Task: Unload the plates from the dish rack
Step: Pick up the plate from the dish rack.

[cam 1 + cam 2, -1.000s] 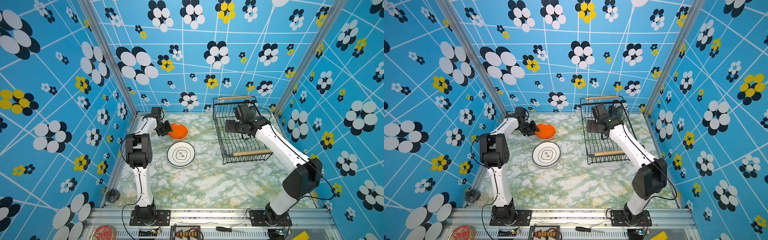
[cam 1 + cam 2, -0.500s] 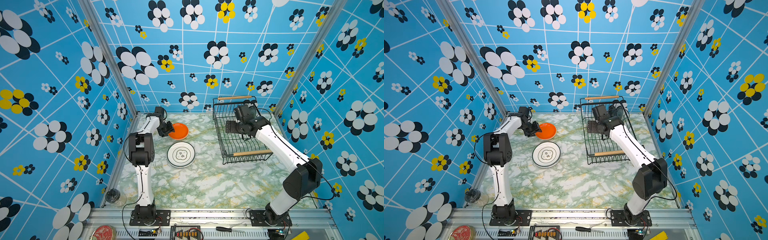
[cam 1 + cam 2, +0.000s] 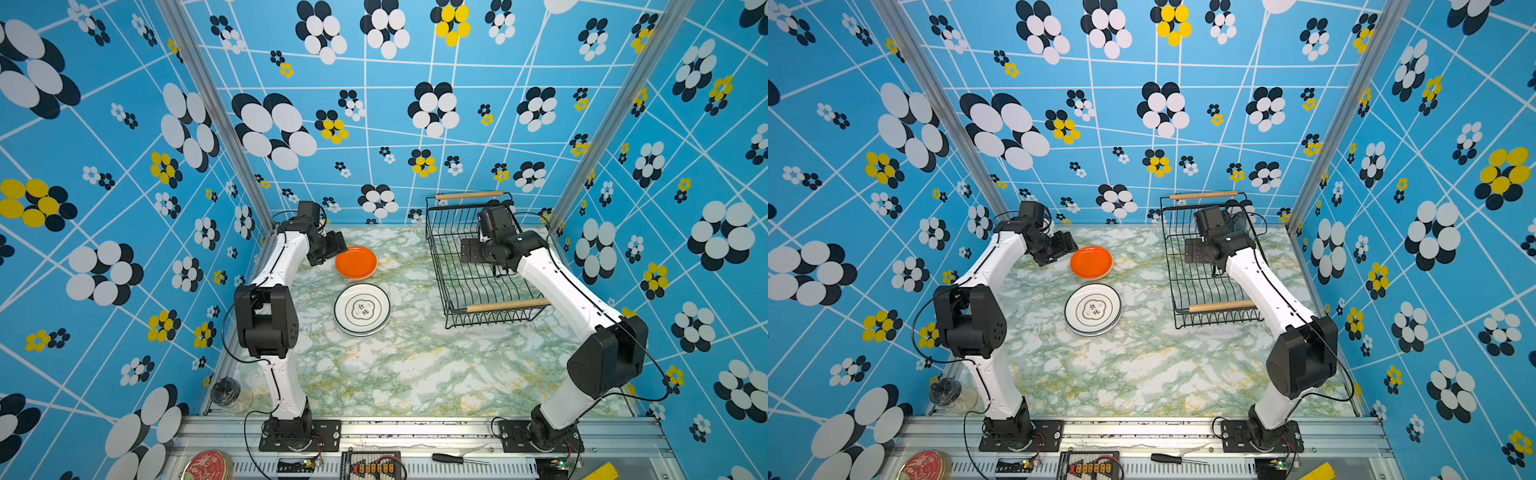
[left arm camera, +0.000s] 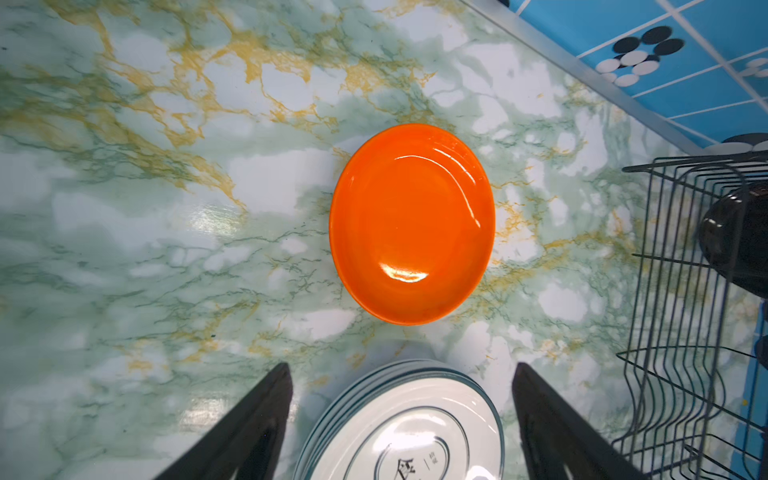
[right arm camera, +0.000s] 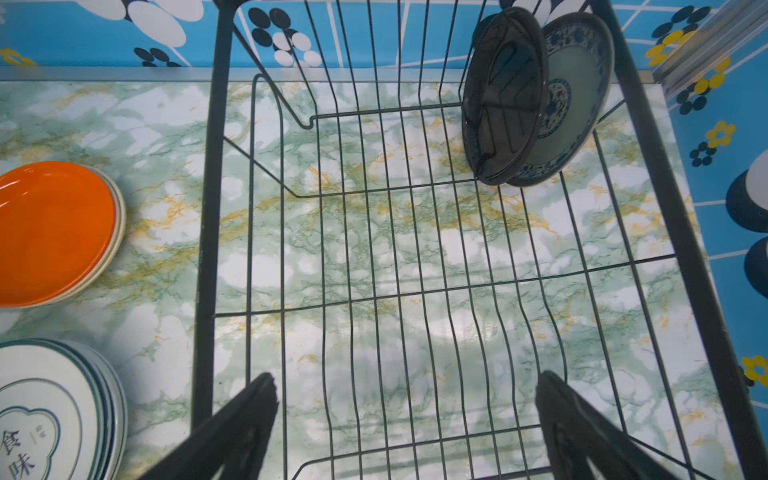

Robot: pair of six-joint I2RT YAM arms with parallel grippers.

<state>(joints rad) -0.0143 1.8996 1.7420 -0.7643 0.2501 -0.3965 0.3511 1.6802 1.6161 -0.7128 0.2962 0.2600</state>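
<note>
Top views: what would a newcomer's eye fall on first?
The bright orange plate on the green marble table stands out, near the back left, with a stack of white emblem plates in front of it. At the back right stands the black wire dish rack, nearly empty: only a black plate and a blue-patterned plate stand upright in its far corner.

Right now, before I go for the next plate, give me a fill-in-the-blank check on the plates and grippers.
The dish rack holds ___ plates on edge.
Next to the blue-patterned plate stands a ___ plate.
The plate nearest the left gripper is ___.
The left gripper and the right gripper both stand ___.
Missing words: two; black; orange; open.
</note>
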